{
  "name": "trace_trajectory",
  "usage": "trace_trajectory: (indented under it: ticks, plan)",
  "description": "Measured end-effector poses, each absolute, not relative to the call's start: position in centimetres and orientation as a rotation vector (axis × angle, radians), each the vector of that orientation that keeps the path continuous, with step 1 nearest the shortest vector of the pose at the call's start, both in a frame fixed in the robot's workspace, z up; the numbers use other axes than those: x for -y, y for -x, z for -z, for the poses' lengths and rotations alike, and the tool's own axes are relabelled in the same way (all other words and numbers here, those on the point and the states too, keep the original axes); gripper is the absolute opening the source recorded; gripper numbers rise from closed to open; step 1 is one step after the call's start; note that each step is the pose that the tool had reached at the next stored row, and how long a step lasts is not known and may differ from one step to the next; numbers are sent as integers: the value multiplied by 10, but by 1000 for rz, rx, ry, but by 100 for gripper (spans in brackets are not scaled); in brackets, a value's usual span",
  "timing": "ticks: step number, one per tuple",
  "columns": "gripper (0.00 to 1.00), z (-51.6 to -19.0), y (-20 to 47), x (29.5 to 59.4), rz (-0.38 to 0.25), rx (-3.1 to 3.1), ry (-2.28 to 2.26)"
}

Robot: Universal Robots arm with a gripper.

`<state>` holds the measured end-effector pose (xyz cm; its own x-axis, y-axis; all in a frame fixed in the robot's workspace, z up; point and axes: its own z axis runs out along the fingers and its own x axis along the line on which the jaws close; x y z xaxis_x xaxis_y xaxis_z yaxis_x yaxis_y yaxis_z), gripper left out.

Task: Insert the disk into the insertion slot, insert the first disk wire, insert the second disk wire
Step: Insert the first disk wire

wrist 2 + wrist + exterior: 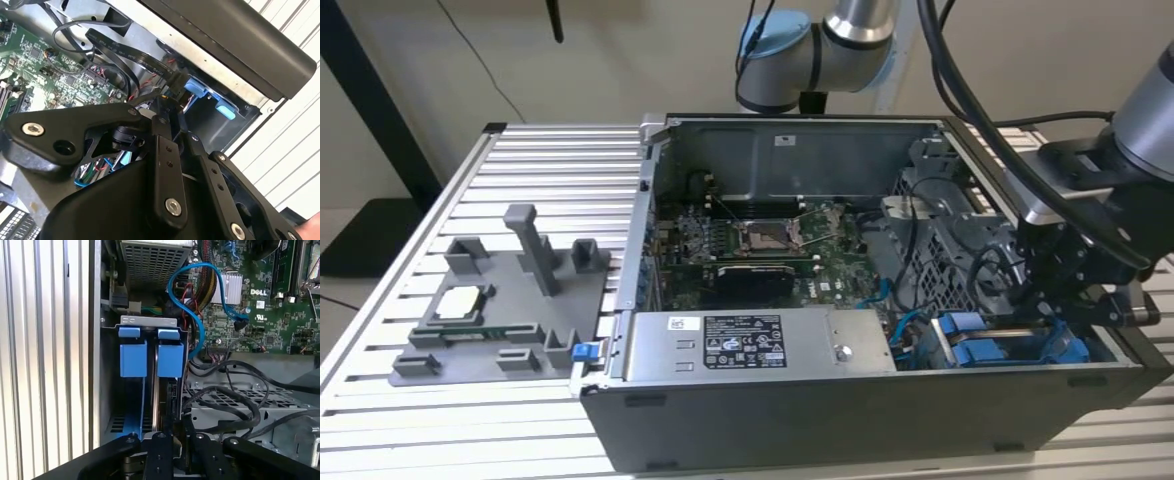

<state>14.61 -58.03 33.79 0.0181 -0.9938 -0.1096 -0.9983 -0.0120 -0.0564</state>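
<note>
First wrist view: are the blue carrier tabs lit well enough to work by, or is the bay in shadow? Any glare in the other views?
In the first wrist view the blue carrier tabs are evenly lit, though the drive bay darkens toward the pincer; in the second wrist view the slatted table glares white; in the exterior view the light is even, without glare.
</note>
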Motion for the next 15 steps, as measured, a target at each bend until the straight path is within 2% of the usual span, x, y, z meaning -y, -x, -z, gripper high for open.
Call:
trace_trajectory:
  ticks: [15]
  plan:
    - [0, -330, -146, 580, -53, -2176, 2100]
